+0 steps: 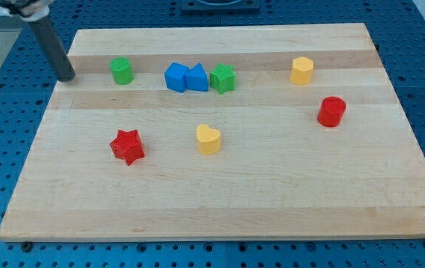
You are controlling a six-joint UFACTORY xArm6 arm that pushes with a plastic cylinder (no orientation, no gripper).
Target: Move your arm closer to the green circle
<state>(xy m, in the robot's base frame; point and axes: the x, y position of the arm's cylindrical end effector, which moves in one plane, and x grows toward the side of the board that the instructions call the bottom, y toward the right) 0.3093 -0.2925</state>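
The green circle [122,71], a short round green block, stands near the top left of the wooden board [219,201]. My tip [66,77] rests on the board near its left edge, to the left of the green circle with a clear gap between them. The dark rod leans up toward the view's top left corner. Nothing touches the green circle.
Two blue blocks [176,77] [196,78] and a green star [223,78] sit touching in a row right of the green circle. A red star [127,146] and a yellow heart [208,138] lie lower down. A yellow hexagon [301,71] and a red cylinder [331,112] are at the right.
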